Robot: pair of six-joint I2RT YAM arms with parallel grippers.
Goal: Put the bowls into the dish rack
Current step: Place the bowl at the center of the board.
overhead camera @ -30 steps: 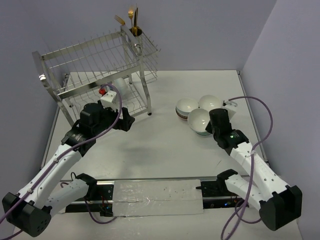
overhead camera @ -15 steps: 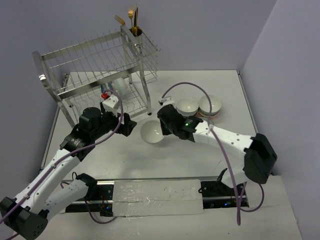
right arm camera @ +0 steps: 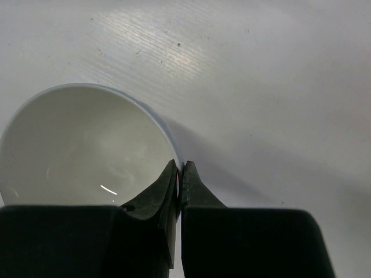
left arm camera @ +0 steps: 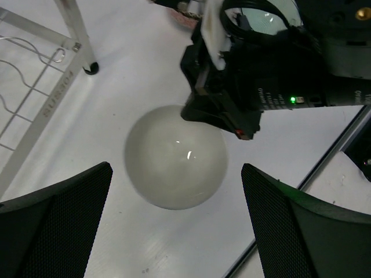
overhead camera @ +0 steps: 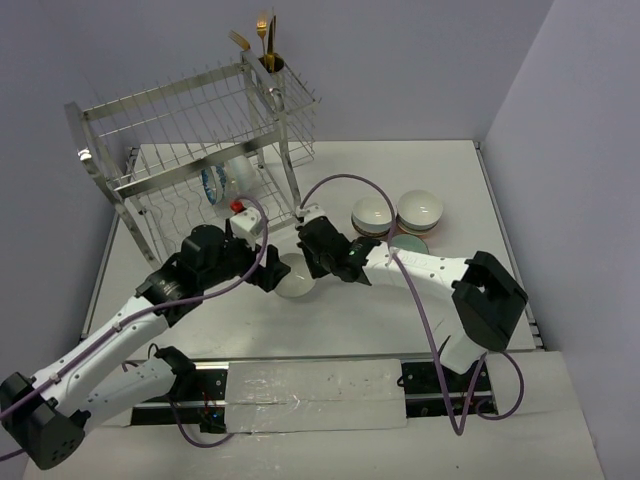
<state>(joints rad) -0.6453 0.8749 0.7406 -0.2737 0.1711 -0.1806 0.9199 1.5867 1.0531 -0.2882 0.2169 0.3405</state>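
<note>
Your right tool (right arm camera: pixel 179 171) is clamped shut on the rim of a bowl (overhead camera: pixel 297 277) at mid-counter (overhead camera: pixel 400 320), just off the near-right leg of the rack (overhead camera: pixel 190 130). Your left tool (left arm camera: pixel 177 174) hangs wide open just short of the bowl, its fingers pointing toward it. The rack lies on the left arm's side, so a handover looks due.

White matte table (overhead camera: pixel 400 320), spanning the frame between lavender walls (overhead camera: pixel 400 70). Bears at upper left the dish rack (overhead camera: pixel 190 125), upright on thin legs, one black foot (overhead camera: pixel 299 228) planted near centre. Holds right of centre a tight cluster of bowls (overhead camera: pixel 395 220): two white-lined stacks side by side, a teal-lined one just below them. Shows a lone white bowl (overhead camera: pixel 297 277) at centre, apart from the cluster; unclear whether resting on the surface or raised. Ends along the bottom in a black rail (overhead camera: pixel 210 380) under a clear sheet (overhead camera: pixel 315 395).
</note>
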